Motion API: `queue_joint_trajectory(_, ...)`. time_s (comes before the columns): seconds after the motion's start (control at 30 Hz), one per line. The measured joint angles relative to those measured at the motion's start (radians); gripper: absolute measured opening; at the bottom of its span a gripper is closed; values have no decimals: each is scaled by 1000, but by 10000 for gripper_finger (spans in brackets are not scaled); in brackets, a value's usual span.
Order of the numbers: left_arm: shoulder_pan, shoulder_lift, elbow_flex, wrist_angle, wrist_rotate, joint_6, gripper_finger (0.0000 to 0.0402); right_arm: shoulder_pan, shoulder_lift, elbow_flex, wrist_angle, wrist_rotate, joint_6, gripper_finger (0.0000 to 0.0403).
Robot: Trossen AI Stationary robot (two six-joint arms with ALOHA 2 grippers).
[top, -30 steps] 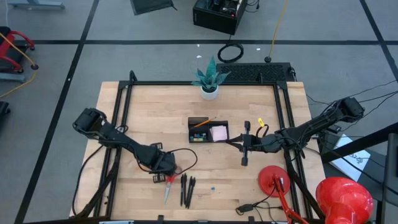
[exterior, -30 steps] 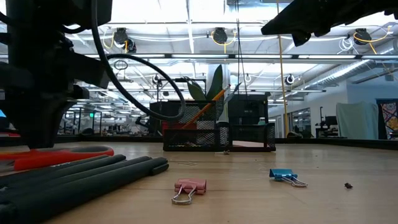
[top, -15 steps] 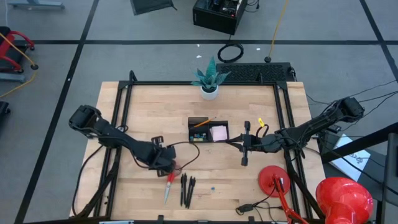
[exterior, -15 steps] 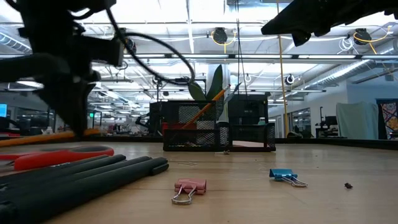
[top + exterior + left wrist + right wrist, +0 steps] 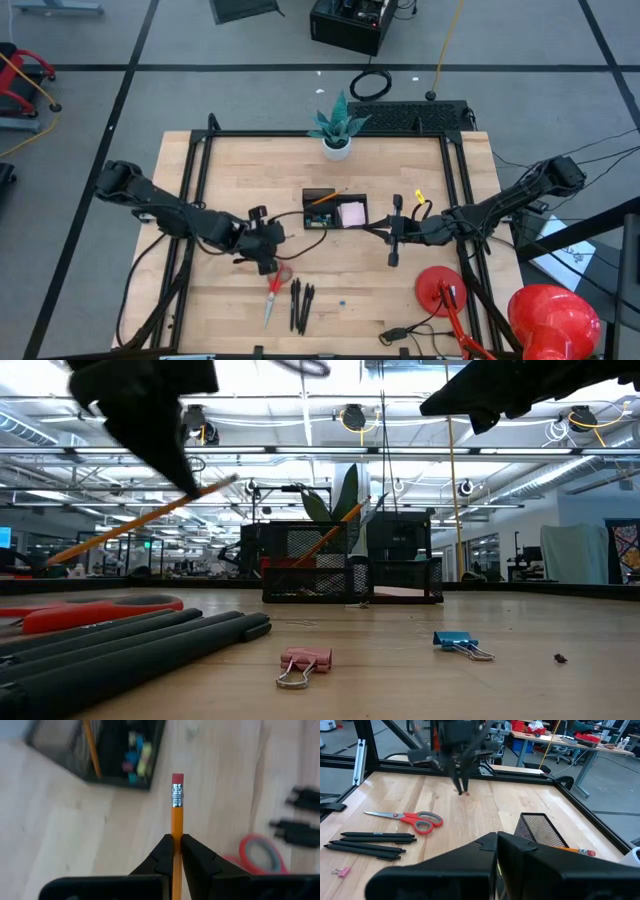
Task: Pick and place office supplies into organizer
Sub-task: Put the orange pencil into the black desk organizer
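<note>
At the near edge of the table (image 5: 400, 170), a pink binder clip (image 5: 305, 663) and a blue binder clip (image 5: 455, 643) were seen lying on the wood in the low view, with four black pens (image 5: 301, 305) laid side by side just to their left and the red-handled scissors (image 5: 273, 291) beside the pens. Just beyond the scissors, the left gripper (image 5: 177, 845) was held above the table, its fingers pinched tight on an orange pencil (image 5: 177, 815), whose eraser end was pointed out past the fingertips; in the low view the pencil was seen raised clear of the wood and tilted. Farther toward the middle of the table, the black mesh organizer (image 5: 334, 210) was found standing, with a second orange pencil (image 5: 322, 199) leaned in its left compartment and a pink sticky-note pad (image 5: 351, 214) laid in its right one; small coloured clips were made out in a compartment in the left wrist view. To the right of the organizer, the right gripper (image 5: 394, 236) was held raised, with its fingers pressed together on nothing. At the far edge, a potted plant (image 5: 337, 128) was seen.
</note>
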Motion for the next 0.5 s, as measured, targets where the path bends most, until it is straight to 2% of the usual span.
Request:
queue_joint_trajectory(0.17,24,-42,0,139,-43,130,30,0,0,0,0,0,-4,4)
queue_joint_trajectory(0.5,77,-47,1,556,-87,475,30,0,0,0,0,1,-4,4)
